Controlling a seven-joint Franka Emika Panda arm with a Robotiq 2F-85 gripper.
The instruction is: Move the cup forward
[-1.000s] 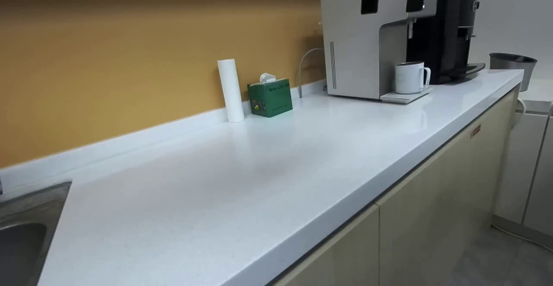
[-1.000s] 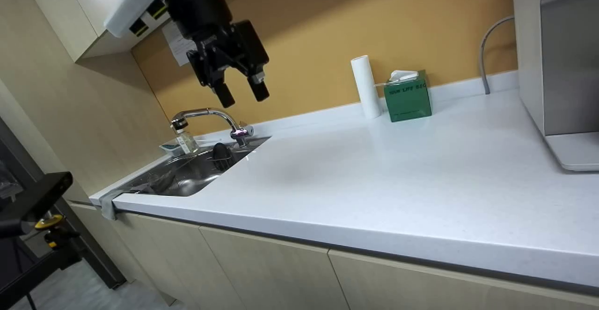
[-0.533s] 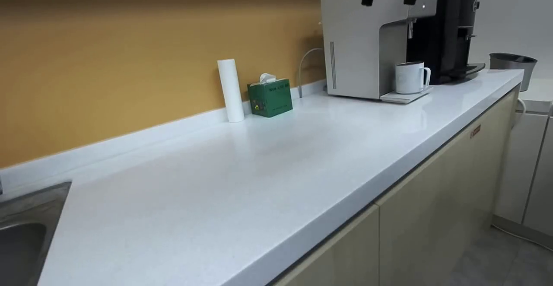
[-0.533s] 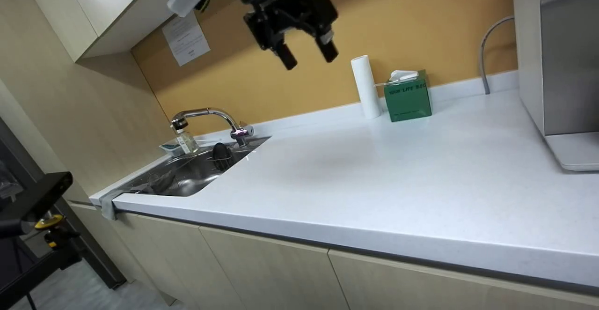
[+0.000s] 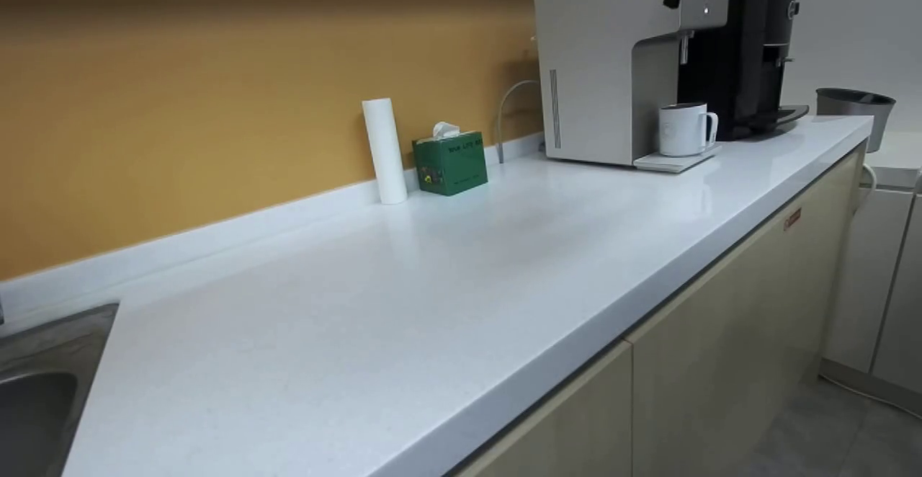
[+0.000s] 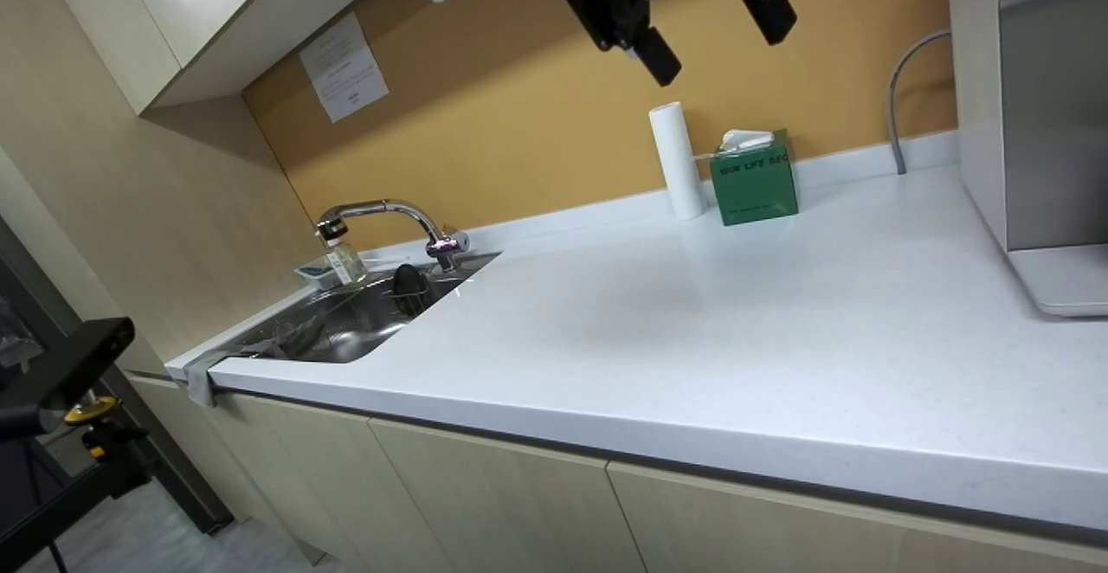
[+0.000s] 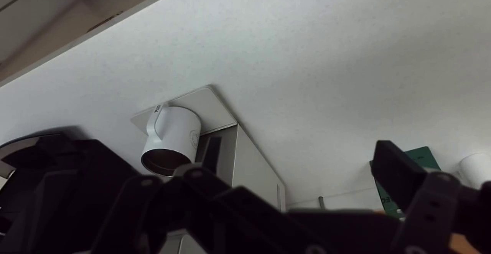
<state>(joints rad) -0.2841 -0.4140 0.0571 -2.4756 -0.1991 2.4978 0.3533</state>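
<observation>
The cup (image 5: 681,131) is a small white mug. It stands upright on the tray plate at the foot of the grey coffee machine (image 5: 594,88), its handle pointing toward the black machine. It also shows in the wrist view (image 7: 174,131), nearer the left jaw, with its dark inside partly visible. In an exterior view where the gripper (image 6: 717,41) hangs high above the counter, the cup is out of view. The gripper's fingers are spread wide with nothing between them, well apart from the cup. In the wrist view the gripper (image 7: 298,146) has one finger near the machine's side.
A black coffee machine (image 5: 727,66) stands beyond the cup. A white cylinder (image 5: 385,151) and a green tissue box (image 5: 451,163) stand by the wall on the white counter (image 5: 403,304). A sink (image 6: 368,322) with a faucet (image 6: 389,207) is at the far end.
The gripper has moved to the right in both exterior views, and upward in the view that shows the sink's faucet. Its fingers stay spread. The cup has not moved.
</observation>
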